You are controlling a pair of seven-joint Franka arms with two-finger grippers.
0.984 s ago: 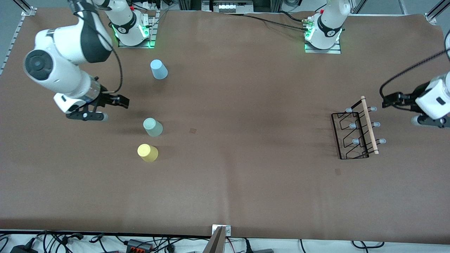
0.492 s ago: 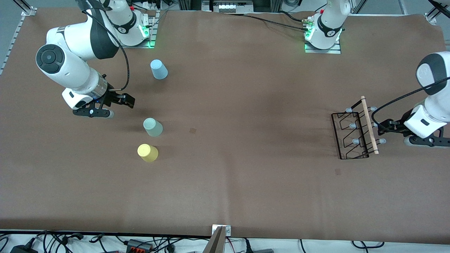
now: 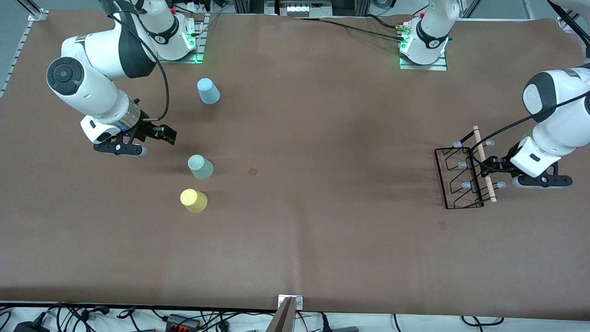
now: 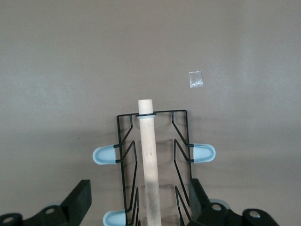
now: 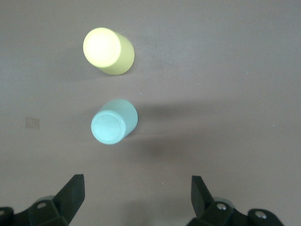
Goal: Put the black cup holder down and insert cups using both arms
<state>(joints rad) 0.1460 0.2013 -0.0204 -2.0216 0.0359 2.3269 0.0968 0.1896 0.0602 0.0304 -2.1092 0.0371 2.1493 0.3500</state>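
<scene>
The rack [image 3: 463,177] stands on the table [image 3: 322,240] at my left arm's end, upright, with the pegs pointing sideways. Its wooden rod [image 3: 484,164] is the part I want, and its long axis runs toward and away from the front camera. My left gripper [image 3: 494,168] sits right at the rod, about halfway along it. In the left wrist view the rod [image 4: 150,162] runs straight up the middle between my two fingers [image 4: 80,200], which stand wide apart on either side of it, with the wire frame [image 4: 181,141] and pale peg tips [image 4: 103,154] spread between them too. So my jaws are set across the rod, not along it, which I judge is what the grasp needs. Nothing is clamped yet.

The three cups stand upside down toward my right arm's end, well apart from the rack: blue cup [image 3: 208,91] farthest from the front camera, green cup [image 3: 200,166] nearer, yellow cup [image 3: 193,200] nearest. My right gripper [image 3: 138,145] hangs well above the cups, short of the green cup, jaws wide and empty. In the right wrist view the green cup [image 5: 114,121] lies ahead of my open fingers [image 5: 70,193], and the yellow cup [image 5: 108,51] past it.
</scene>
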